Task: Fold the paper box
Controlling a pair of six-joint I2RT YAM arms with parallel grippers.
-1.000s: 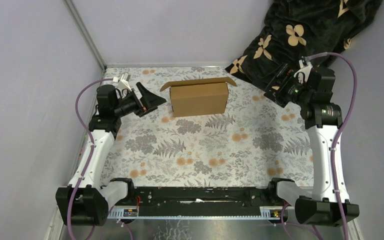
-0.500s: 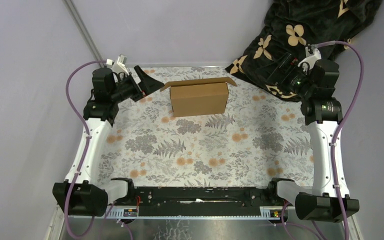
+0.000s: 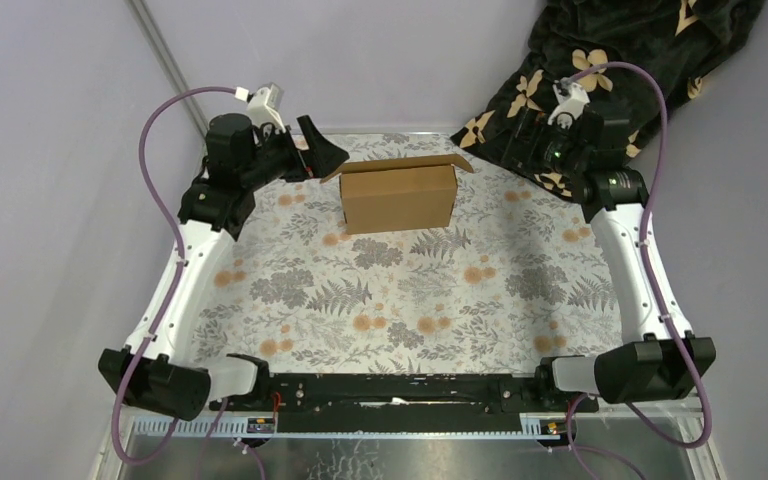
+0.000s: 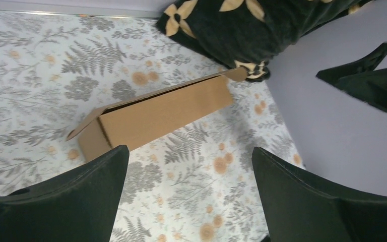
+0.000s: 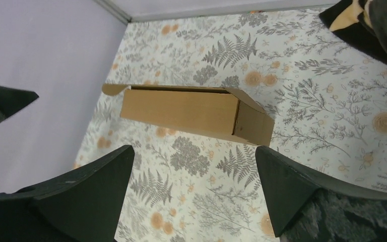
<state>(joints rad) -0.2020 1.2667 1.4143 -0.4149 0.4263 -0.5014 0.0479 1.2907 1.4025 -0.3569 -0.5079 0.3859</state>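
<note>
The paper box [image 3: 398,197] is plain brown cardboard, standing on its long side at the back middle of the floral cloth, its top flap slightly ajar with tabs sticking out at both ends. It also shows in the left wrist view [image 4: 156,116] and the right wrist view [image 5: 191,113]. My left gripper [image 3: 322,152] is open and empty, raised just left of the box's upper left corner [image 4: 189,156]. My right gripper [image 3: 522,140] is open and empty, raised to the right of the box over the dark blanket [image 5: 194,156].
A black blanket with tan flowers [image 3: 610,60] lies heaped in the back right corner. Grey walls close the left, back and right sides. The floral cloth [image 3: 410,300] covers the table in front of the box.
The left arm has risen, and both arms have moved toward the back. The left gripper has moved toward the back, by the box's upper left corner; the right gripper has moved left over the blanket. The box has not moved.
</note>
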